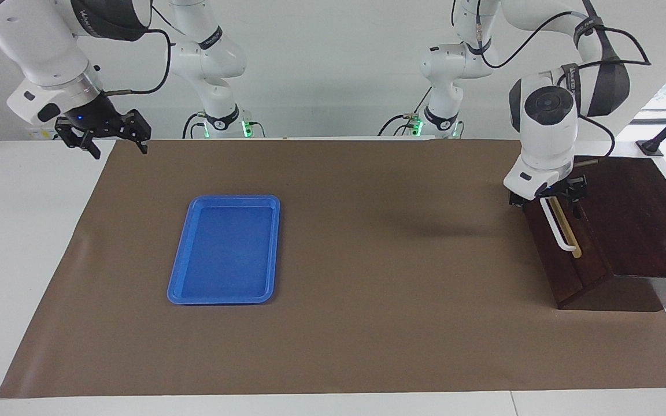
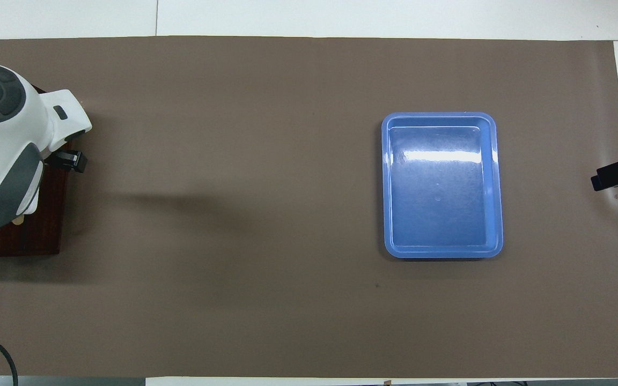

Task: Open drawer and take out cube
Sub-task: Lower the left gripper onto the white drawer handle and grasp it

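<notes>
The dark brown drawer [image 1: 567, 260] stands shut at the left arm's end of the table, its front sloping toward the table's middle. Its white bar handle [image 1: 559, 230] runs along a tan strip. My left gripper [image 1: 547, 195] is low at the handle's end nearer to the robots, open, with a black finger showing on each side of the bar; the white wrist covers most of it. In the overhead view the wrist hides the handle, and only part of the drawer [image 2: 41, 236] shows. The cube is hidden. My right gripper [image 1: 104, 136] waits open over the mat's side edge.
A flat blue tray [image 1: 224, 249] lies on the brown mat [image 1: 367, 323] toward the right arm's end. The dark cabinet top [image 1: 639, 214] slopes up beside the drawer front. A black clamp [image 1: 654, 147] sits on the white table edge by the cabinet.
</notes>
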Available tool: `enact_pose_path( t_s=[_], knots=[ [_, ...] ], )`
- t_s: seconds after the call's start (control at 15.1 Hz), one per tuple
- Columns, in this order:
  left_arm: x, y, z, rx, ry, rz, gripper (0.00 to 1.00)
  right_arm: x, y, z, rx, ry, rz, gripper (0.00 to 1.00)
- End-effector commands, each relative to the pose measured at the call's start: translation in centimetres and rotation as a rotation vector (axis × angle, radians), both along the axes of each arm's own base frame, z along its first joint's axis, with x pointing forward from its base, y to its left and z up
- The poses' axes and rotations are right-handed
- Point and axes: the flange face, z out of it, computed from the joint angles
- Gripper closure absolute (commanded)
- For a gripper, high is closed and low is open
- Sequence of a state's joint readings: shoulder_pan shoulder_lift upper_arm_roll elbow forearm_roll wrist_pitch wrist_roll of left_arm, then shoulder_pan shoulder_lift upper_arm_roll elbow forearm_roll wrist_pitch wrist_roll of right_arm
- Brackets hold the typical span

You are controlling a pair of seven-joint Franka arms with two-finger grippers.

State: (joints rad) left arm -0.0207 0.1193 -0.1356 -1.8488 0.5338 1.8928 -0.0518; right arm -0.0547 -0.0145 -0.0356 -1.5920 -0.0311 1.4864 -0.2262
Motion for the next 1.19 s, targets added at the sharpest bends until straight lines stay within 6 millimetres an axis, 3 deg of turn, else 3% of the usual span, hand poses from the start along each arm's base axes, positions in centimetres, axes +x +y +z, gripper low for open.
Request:
enact_pose_path(
  t_s=[0.0, 0.26, 1.13],
  knots=[
    [0.0, 0.6, -1.7, 0.011, -0.037, -0.015, 0.00, -0.5, -0.1, 0.3, -0.009, 0.010, -0.015, 0.00],
    [-0.5, 0.7, -3.7, 0.049, -0.033, -0.025, 0.00, -0.5, -0.1, 0.3, -0.009, 0.010, -0.015, 0.00],
    [-0.8, 2.6, -7.5, 0.096, -0.045, 0.019, 0.00, -0.5, -0.1, 0.3, -0.009, 0.010, -0.015, 0.00]
  ],
)
